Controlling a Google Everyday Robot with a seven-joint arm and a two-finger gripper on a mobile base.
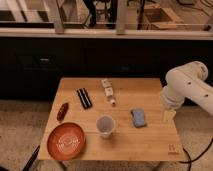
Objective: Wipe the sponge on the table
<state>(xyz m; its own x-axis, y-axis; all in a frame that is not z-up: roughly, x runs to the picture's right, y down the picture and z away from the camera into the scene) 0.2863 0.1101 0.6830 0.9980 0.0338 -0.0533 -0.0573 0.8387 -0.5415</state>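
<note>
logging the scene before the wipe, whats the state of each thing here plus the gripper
sponge: flat on the table, not held
cup: upright, looks empty
plate: right way up, nothing on it
black bar: lying flat
gripper: right of the sponge, apart from it

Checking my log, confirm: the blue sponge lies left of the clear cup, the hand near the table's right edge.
Wrong: camera view shows the blue sponge right of the clear cup; the hand is near the right edge of the table.
</note>
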